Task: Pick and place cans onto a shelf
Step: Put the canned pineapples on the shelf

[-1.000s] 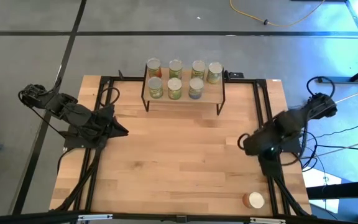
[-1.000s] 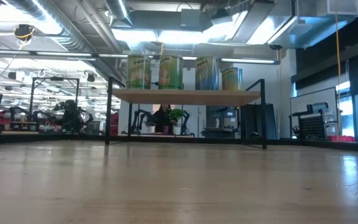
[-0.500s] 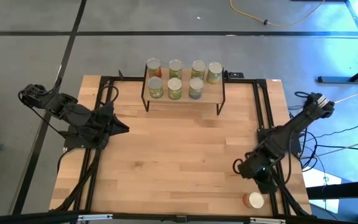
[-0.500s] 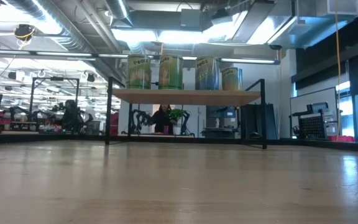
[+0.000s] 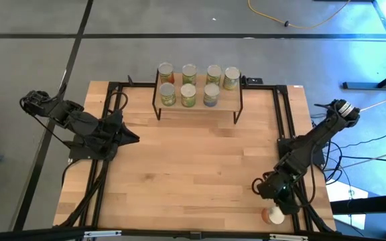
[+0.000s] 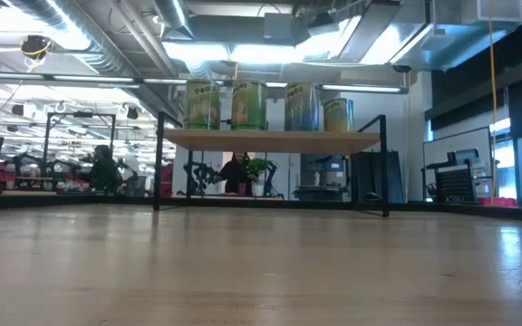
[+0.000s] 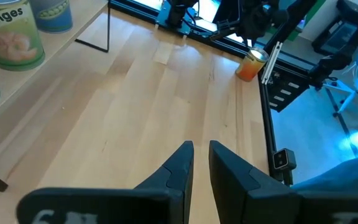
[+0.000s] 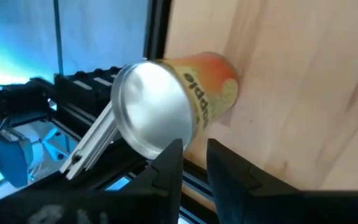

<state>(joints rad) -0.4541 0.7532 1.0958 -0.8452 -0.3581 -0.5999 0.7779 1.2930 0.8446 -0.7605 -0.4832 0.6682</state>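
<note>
Right tool, fingers nearly together, hovers over wooden tabletop beside orange can.

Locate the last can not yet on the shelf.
In the high view the orange can stands at the table's near right corner, beside the black rail, with the right gripper hovering just above it; the shelf is at the far edge.
</note>
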